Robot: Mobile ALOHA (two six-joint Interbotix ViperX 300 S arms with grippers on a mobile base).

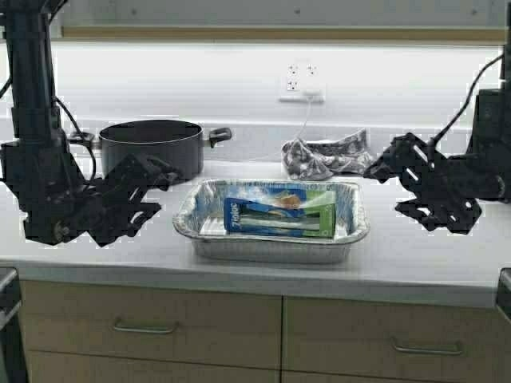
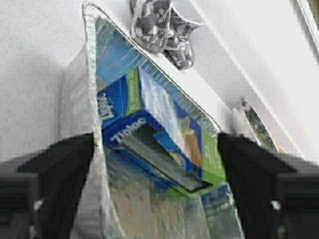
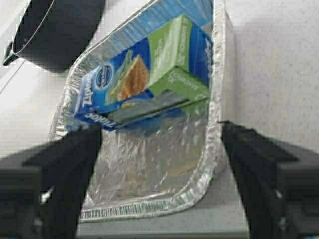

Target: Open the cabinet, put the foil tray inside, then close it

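The foil tray sits on the white counter, mid-front, with a blue and green Ziploc box lying inside it. My left gripper is open just left of the tray's left end, low over the counter. My right gripper is open just right of the tray's right end. The left wrist view shows the tray and the box between the open left gripper's fingers. The right wrist view shows the tray between the right gripper's fingers. The cabinet's doors are out of view above.
A black pot stands behind the left gripper. A grey patterned cloth lies at the back right by the wall. A white outlet with a cord is on the wall. Tan drawers are below the counter edge.
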